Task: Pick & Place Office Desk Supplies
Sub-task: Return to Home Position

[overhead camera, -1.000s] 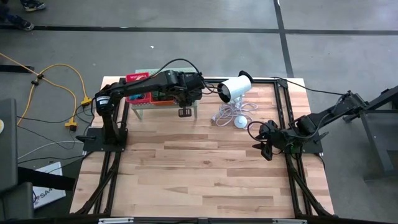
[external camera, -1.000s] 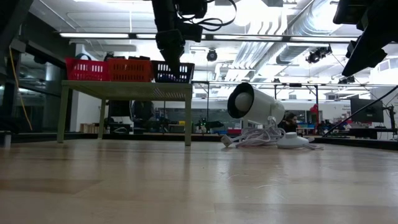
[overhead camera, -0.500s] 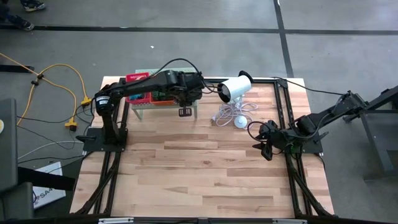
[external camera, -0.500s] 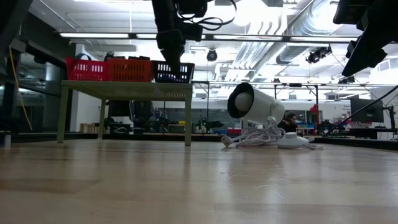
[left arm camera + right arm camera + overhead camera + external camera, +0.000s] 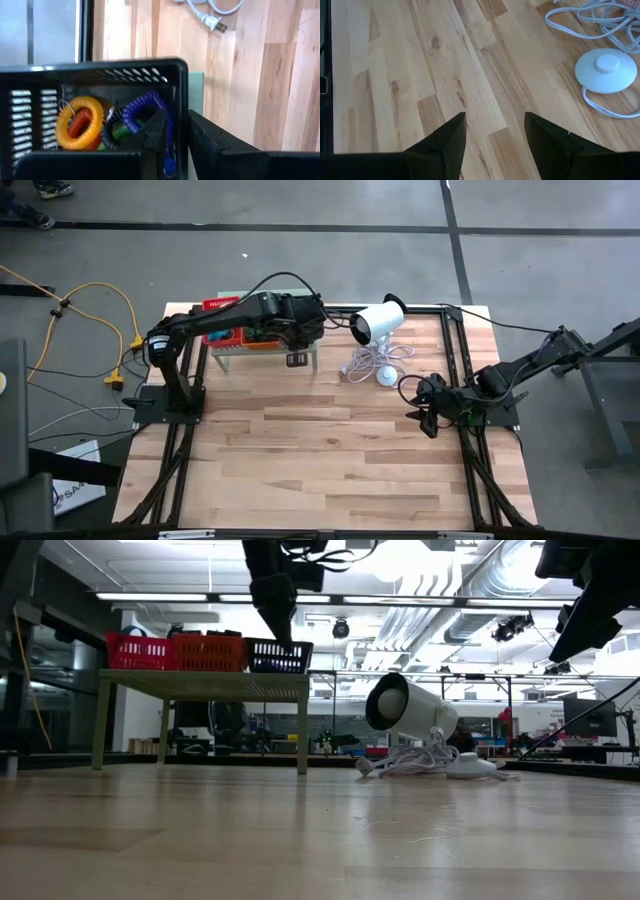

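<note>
A black mesh basket (image 5: 100, 75) sits at the right end of the pale-green stand (image 5: 200, 685), beside red baskets (image 5: 175, 652). It holds coiled loops: yellow-orange (image 5: 80, 122), blue (image 5: 147, 105), green and black. My left gripper (image 5: 176, 117) hangs over the basket's right wall (image 5: 181, 95), pointing down and narrowly open. One finger (image 5: 156, 132) is inside the basket and the other (image 5: 210, 140) is outside; whether either touches the wall, I cannot tell. The blue loop's end runs down beside the inner finger. My right gripper (image 5: 495, 125) waits open above bare wood at the table's right side (image 5: 425, 418).
A white cylinder device (image 5: 378, 323) lies right of the stand with its coiled cable and round white base (image 5: 606, 70). A plug (image 5: 216, 23) lies on the wood beyond the basket. Black frame rails (image 5: 455, 360) run along the table's sides. Bare wood fills the near half.
My left gripper has risen a little above the black basket. The basket has stayed in place on the stand.
</note>
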`<state>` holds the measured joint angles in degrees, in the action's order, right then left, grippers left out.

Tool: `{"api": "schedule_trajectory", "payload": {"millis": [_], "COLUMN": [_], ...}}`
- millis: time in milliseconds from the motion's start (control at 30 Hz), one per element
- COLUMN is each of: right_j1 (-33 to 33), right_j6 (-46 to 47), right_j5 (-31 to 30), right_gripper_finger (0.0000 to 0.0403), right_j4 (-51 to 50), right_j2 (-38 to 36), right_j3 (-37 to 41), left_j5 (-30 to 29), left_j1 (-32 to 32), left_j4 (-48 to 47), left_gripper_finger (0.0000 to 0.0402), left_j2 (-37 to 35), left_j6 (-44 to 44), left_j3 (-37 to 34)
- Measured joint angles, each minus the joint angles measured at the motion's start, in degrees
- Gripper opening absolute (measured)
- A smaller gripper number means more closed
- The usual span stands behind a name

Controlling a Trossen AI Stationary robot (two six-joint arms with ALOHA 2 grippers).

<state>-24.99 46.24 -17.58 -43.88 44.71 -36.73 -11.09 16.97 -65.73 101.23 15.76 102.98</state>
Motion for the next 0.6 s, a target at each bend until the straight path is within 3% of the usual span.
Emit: {"api": "schedule_trajectory", "payload": {"millis": [600], "right_j1": [0.0], "right_j6": [0.0], "right_j5": [0.0], "right_gripper_finger": [0.0188], "right_j4": [0.0], "right_j2": [0.0], "right_j3": [0.0], "left_j5": [0.0], "left_j1": [0.0], "left_j4": [3.9], "left_gripper_finger": [0.0066], "left_j2": [0.0], "left_j6": [1.4], "left_j3": [0.0]}}
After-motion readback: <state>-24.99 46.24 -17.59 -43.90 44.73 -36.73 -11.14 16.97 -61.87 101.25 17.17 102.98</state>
